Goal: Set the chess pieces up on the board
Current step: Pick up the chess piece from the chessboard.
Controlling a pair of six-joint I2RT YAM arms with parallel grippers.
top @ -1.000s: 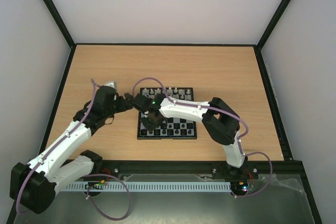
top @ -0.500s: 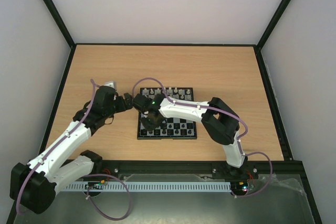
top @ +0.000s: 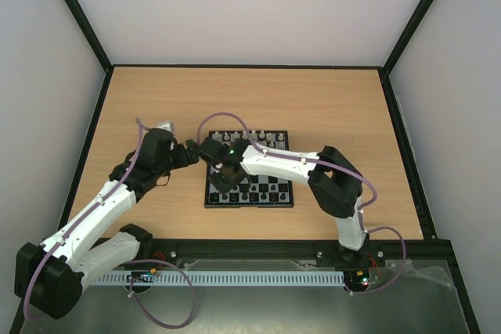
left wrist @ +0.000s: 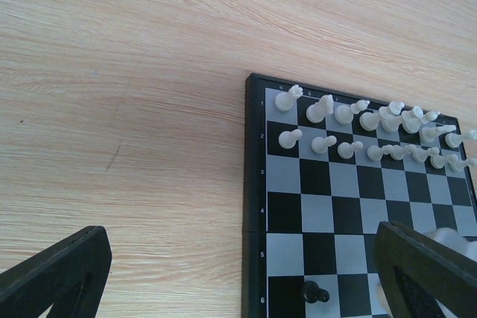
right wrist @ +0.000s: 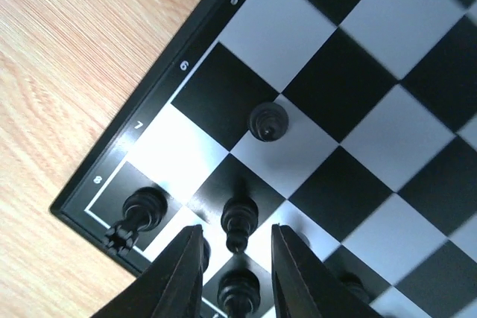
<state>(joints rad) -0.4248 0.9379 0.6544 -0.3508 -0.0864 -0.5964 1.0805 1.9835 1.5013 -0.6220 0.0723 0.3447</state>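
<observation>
Well, the right gripper [right wrist: 235, 240] hangs low over the black corner of the board [right wrist: 350, 42]. Its fingers are parted a little astride a black piece [right wrist: 238, 223], with daylight on either side, so it grips nothing. That corner is crowded: a sideways nudge or a careless close could topple the neighbours, the corner piece [right wrist: 138, 214] included. The lone pawn [right wrist: 268, 121] stands off-centre, on a seam between squares. The left gripper [left wrist: 242, 236] is spread wide and empty by the board's edge. Its camera shows the white pieces [left wrist: 358, 128] lined on ranks one and two. The right wrist misses them, and overhead the black corner shows just below the right gripper.
</observation>
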